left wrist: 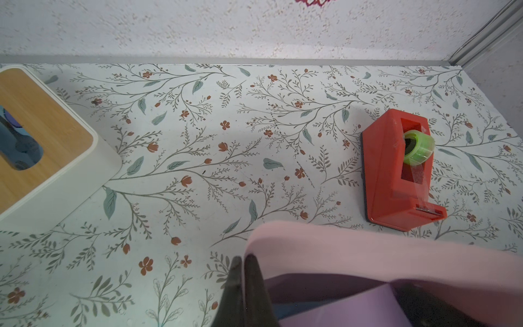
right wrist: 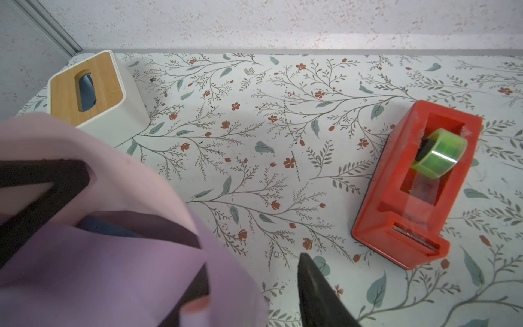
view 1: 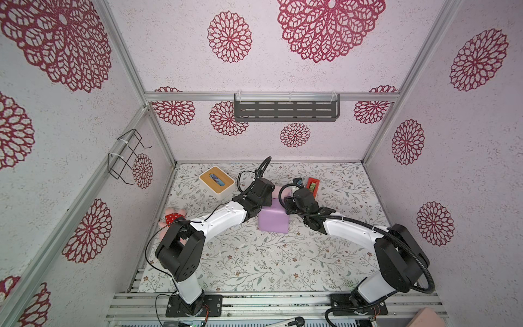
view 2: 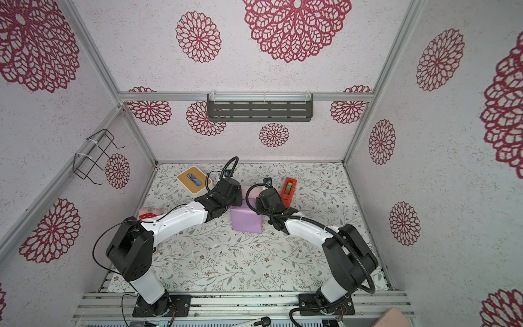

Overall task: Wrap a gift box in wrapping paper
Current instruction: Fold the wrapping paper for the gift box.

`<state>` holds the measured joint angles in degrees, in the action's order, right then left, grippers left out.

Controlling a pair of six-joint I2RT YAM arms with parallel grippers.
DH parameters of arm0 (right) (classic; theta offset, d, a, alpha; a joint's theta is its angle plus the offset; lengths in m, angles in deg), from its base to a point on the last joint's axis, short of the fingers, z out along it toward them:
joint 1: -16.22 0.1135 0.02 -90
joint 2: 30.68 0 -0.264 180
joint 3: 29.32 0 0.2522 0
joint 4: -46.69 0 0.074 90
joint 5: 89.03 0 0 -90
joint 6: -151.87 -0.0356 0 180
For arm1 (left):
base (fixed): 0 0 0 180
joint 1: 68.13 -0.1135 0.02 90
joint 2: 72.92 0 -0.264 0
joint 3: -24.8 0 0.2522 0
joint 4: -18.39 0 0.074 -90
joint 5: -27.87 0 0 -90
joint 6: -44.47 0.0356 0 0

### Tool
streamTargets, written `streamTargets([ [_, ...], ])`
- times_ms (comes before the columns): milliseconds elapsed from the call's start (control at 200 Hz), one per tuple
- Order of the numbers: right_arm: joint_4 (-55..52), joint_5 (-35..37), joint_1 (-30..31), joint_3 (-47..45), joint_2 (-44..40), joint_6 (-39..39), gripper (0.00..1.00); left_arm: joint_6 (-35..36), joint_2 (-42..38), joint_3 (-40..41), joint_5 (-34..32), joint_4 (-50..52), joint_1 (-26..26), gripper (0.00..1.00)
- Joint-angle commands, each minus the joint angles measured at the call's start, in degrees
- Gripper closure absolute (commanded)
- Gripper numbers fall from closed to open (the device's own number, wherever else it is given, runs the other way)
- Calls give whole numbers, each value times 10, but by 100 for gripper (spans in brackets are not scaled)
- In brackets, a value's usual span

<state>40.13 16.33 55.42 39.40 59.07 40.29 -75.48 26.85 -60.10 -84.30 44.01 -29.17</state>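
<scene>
Lilac wrapping paper (right wrist: 113,269) cloaks navy gift box (right wrist: 109,226)

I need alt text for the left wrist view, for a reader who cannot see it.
The shut left gripper pinches the edge of a wrapping paper sheet, pale pink on one face, lilac on the other, above a floral table covering. Beyond stand a red tape dispenser with a green roll and a white box with a wooden slotted top.
</scene>
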Motion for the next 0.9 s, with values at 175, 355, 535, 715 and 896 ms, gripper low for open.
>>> streamTargets([
  [175, -33, 31, 3, 41, -10, 5, 76, 3, -11, 1, -7, 7, -2, 100],
  [355, -37, 44, 7, 52, 2, 3, 90, 0, -12, 4, -6, 6, -2, 100],
  [535, -34, 41, 11, 52, 13, -5, 99, 0, -10, 4, -4, 4, -1, 100],
  [715, -38, 38, 10, 57, 9, -6, 98, -1, -12, 4, -3, 4, -1, 100],
  [896, -37, -1, 3, 58, -24, -6, 70, -1, -11, 4, -3, 5, -1, 100],
])
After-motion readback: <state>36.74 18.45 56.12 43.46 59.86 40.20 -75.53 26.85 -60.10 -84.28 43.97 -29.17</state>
